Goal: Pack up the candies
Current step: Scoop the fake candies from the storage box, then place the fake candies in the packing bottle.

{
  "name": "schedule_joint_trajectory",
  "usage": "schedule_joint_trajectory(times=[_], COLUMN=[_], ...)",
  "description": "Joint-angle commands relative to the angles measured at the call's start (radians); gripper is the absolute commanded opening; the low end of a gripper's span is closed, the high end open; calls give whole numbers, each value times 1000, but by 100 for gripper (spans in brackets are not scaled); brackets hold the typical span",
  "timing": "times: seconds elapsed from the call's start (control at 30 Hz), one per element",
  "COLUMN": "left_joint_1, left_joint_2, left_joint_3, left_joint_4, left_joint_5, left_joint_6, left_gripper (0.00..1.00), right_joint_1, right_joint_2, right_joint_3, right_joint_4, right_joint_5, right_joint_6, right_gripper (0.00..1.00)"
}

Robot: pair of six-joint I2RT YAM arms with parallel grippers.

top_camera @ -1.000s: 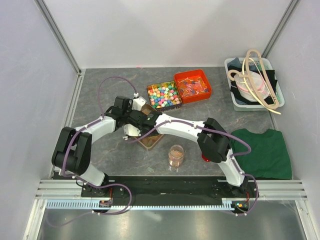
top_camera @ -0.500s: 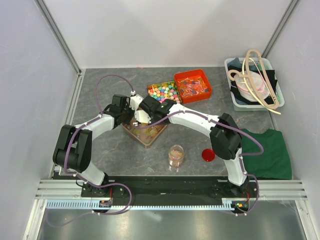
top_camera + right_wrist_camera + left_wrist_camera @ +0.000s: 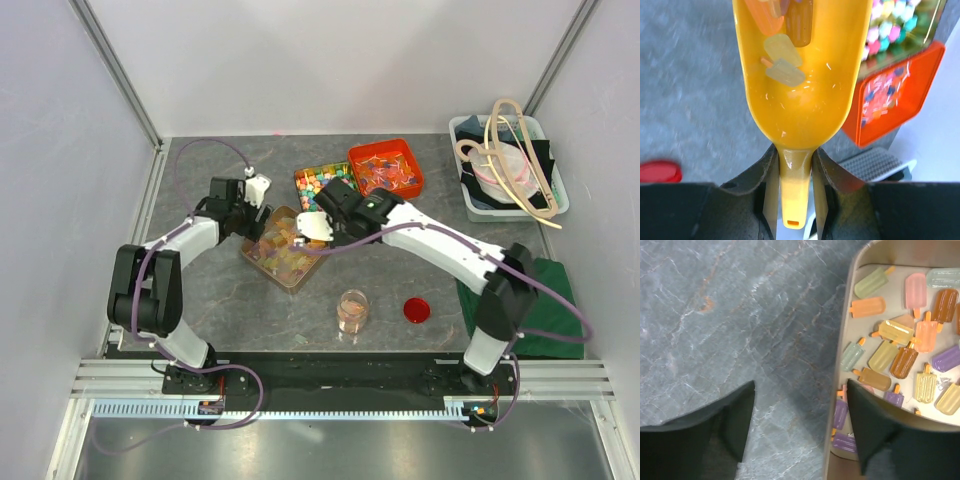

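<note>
The candies (image 3: 900, 347) are small translucent popsicle-shaped pieces in pastel colours, lying in a tan tray (image 3: 262, 262) left of the table's middle. My left gripper (image 3: 800, 410) is open and straddles the tray's left rim (image 3: 839, 390), with one finger over the bare table and the other over the candies. In the top view the left gripper (image 3: 256, 214) is at the tray's back left corner. My right gripper (image 3: 795, 185) is shut on the handle of a yellow scoop (image 3: 800, 85) that carries several candies (image 3: 782, 60). The right gripper (image 3: 318, 228) hovers over the tray's right side.
A clear jar (image 3: 352, 310) holding some candies stands at the near middle, with its red lid (image 3: 417, 310) to the right. Behind the tray are a box of bright cube candies (image 3: 322, 183) and an orange box (image 3: 388, 170). A grey bin (image 3: 505, 170) and a green cloth (image 3: 525, 300) are on the right.
My left gripper has opened and let go of the tray's rim. The left arm and the tray have shifted toward the back left. The right arm has swung away, uncovering the red lid.
</note>
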State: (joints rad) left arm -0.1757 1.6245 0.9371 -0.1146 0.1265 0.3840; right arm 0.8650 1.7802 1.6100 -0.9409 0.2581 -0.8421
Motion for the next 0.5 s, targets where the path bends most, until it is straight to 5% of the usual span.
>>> schedule_joint_trajectory(times=[0.0,0.47], left_joint_1=[45,205], left_joint_2=[11,-107], left_joint_3=[77,235], left_joint_4=[-62,-428], left_joint_5=[116,348], left_joint_6=[-45,12], left_gripper=[85,98], right_joint_1=[3,34], right_joint_2=[-163,-505], right_joint_3=[-64,-291], right_joint_4=[-100,-315], right_joint_5=[-31,90], right_joint_6=[-11,-66], right_gripper=[0,0])
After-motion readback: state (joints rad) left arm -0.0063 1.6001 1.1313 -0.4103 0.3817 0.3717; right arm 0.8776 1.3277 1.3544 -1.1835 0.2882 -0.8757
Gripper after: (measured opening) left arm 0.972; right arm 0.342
